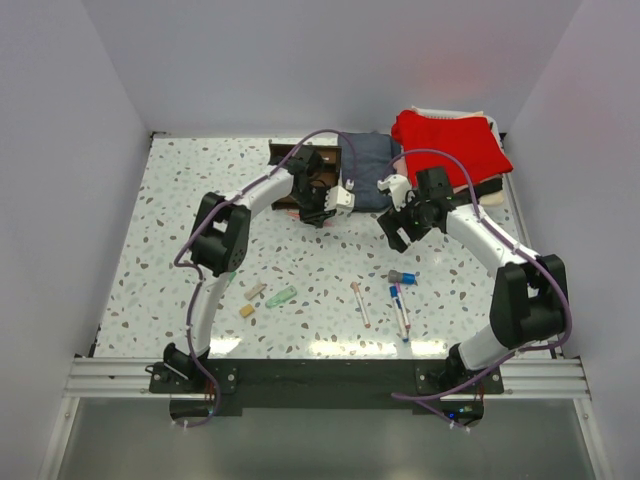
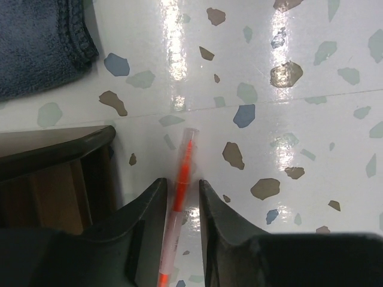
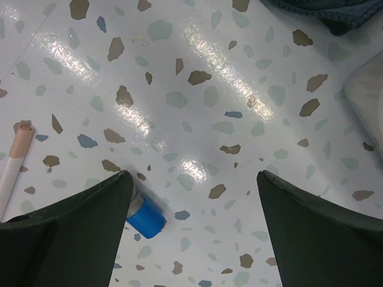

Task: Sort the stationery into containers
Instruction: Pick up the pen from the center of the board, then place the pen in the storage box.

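Item: red pen (image 2: 183, 167), lengthwise between the left gripper's (image 2: 181, 186) narrow jaws, tip pointing away, organizer (image 2: 54, 173) just beside it; whether it was truly gripped, unclear. Right gripper (image 3: 192, 179) gaped wide, empty.

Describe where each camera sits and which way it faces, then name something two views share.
Top external: fixed high behind the arm bases, looking down and forward over the table; the left arm and right arm show.
Left wrist: on the left arm, looking down at the table; the left end effector's fingers flank a red pen, organizer at the left.
Right wrist: on the right arm, looking down at the table; the right end effector's fingers stand wide apart.
Shared: the short blue-and-gray cylinder shows in the top and right wrist views.
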### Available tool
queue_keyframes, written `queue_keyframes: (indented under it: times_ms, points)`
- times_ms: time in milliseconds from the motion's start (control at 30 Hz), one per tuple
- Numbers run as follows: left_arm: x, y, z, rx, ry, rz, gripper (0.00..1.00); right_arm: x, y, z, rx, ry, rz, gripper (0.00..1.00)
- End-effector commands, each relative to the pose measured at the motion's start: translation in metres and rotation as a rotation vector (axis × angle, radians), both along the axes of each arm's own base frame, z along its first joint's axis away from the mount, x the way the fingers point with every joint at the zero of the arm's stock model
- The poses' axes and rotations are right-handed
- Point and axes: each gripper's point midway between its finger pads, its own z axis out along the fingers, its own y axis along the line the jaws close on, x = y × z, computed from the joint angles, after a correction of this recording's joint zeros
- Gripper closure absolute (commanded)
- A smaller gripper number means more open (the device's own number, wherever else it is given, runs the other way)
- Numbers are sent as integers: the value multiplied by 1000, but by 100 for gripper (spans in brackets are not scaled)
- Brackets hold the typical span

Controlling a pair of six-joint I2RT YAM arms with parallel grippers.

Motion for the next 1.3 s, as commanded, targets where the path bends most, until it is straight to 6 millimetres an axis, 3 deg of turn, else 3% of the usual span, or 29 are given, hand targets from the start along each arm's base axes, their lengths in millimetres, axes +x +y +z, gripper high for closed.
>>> queue_keyframes:
  times_ms: [0, 133, 233, 267, 367, 467, 500, 533, 567, 700, 733, 800, 833, 900, 933, 967, 1000, 1067, 1100, 1133, 1200, 1267]
  points:
    - [-18, 16, -32, 71, 107, -3, 70, 11, 6, 11, 37, -24, 1, 13]
    - [-28, 21, -40, 95, 139, -18, 78, 9, 6, 12, 41, -21, 6, 14]
    - [-38, 22, -39, 91, 173, -26, 95, 6, 6, 15, 44, -21, 8, 16]
    - [-43, 22, -36, 87, 193, -27, 100, 6, 7, 16, 46, -22, 10, 16]
    - [-54, 14, -2, 17, 214, -43, 100, 7, 6, 23, 43, -37, 9, 16]
    - [-61, 1, 59, -95, 189, -74, 100, 9, 5, 31, 40, -54, 11, 16]
    - [-61, -8, 98, -169, 144, -95, 100, 11, 5, 34, 38, -61, 11, 16]
    - [-64, -10, 116, -200, 138, -101, 100, 11, 5, 34, 37, -60, 12, 16]
    - [-63, -17, 153, -281, 89, -117, 100, 11, 5, 35, 35, -62, 11, 16]
    - [-60, -18, 230, -519, -9, -141, 100, 16, 5, 41, 34, -69, 2, 16]
    - [-46, -12, 259, -595, -77, -112, 100, 18, 5, 43, 35, -73, 0, 16]
    - [-43, -5, 276, -699, 2, -41, 100, 21, 4, 49, 26, -82, -4, 17]
    - [-21, 6, 305, -775, -125, -45, 100, 22, 4, 50, 22, -82, -3, 17]
    - [-15, 19, 303, -842, -30, 45, 100, 26, 2, 57, 15, -90, -8, 17]
    - [4, 33, 334, -918, -212, 11, 100, 27, 2, 56, 10, -87, -11, 17]
    - [10, 41, 321, -942, -192, 52, 100, 29, 2, 60, 10, -92, -15, 17]
    - [12, 47, 346, -1023, -245, 40, 100, 30, 2, 61, 7, -92, -19, 17]
    - [28, 68, 337, -1074, -237, 92, 100, 33, 1, 64, 11, -98, -35, 17]
    - [25, 72, 349, -1125, -229, 79, 100, 34, 2, 65, 10, -99, -38, 17]
    - [40, 81, 332, -1140, -186, 113, 100, 34, 1, 66, 8, -97, -44, 17]
    - [45, 91, 340, -1200, -159, 120, 100, 34, 0, 68, 0, -101, -49, 17]
    - [61, 92, 330, -1207, -159, 148, 100, 32, -4, 70, -14, -101, -58, 17]
